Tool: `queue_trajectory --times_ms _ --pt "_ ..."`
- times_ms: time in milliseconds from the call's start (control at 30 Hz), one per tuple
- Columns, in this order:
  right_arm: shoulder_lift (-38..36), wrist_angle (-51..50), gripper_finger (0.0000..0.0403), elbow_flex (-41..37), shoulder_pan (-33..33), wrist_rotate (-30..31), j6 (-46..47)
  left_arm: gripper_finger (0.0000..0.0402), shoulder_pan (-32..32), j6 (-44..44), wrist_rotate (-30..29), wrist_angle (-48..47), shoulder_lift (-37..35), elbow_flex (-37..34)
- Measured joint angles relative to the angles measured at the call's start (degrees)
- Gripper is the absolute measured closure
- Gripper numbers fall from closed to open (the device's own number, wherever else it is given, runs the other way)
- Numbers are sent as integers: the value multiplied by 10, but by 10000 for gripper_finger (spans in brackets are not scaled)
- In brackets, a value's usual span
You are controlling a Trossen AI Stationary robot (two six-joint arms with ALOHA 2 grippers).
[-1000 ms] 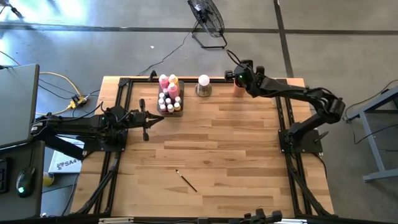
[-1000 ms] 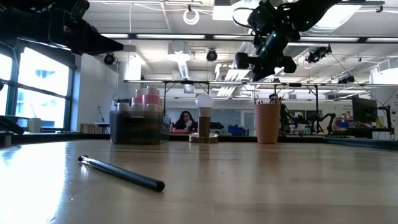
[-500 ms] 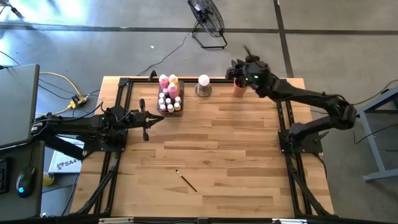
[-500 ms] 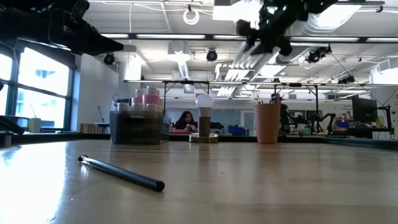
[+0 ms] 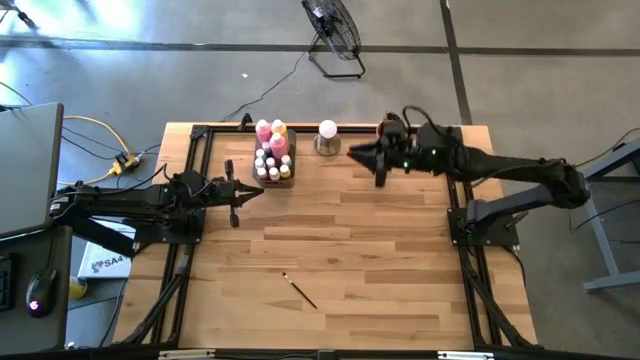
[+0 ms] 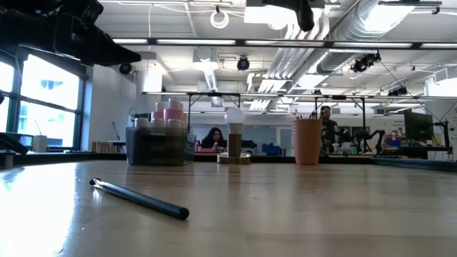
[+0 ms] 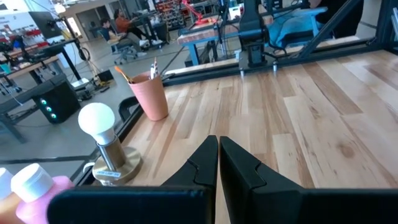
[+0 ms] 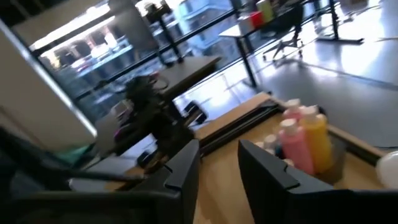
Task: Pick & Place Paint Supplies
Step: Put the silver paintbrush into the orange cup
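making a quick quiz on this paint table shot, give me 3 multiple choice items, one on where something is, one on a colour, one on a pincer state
1. Where does the loose paintbrush lie?
A. in the orange cup
B. on the bare wood of the table near its front edge
C. in the grey tray

2. What colour is the ball on the metal base?
A. white
B. blue
C. black

3. How do the fingers of the right pincer stand?
A. shut on a brush
B. shut on a bottle
C. open, holding nothing

Answers:
1 B, the high view shows it alone on the planks, far from the orange cup and the grey tray.
2 A, it shows white in the high view and the left wrist view.
3 C, the right wrist view shows a clear gap between its two fingers with nothing in it.
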Motion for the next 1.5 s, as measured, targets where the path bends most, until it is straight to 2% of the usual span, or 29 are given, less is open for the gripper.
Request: queue_trajectory --times_ms 133,300,567,667,800,1000,1133,1300,1500 --pt "-1 -18 329 0 67 19 -20 389 0 0 0 -17 0 0" --pt "-8 -28 394 0 140 92 -73 389 0 -4 0 -22 0 0" --pt "-55 -75 401 0 213 205 -133 389 0 -6 2 -22 0 0" --pt "-84 -106 401 0 219 214 -137 389 0 -6 2 -24 0 0" --pt "-123 -161 401 0 215 169 -146 389 0 -6 1 -26 0 0" --pt "-155 -239 401 0 171 144 -147 389 0 -6 2 -26 0 0" --pt "-155 -237 401 -31 120 33 -148 389 0 -8 17 -32 0 0" --pt "-150 -183 401 -123 51 -39 -150 389 0 -8 32 -32 0 0" --pt "-163 -56 401 -212 -23 -137 -165 389 0 -8 32 -32 0 0"
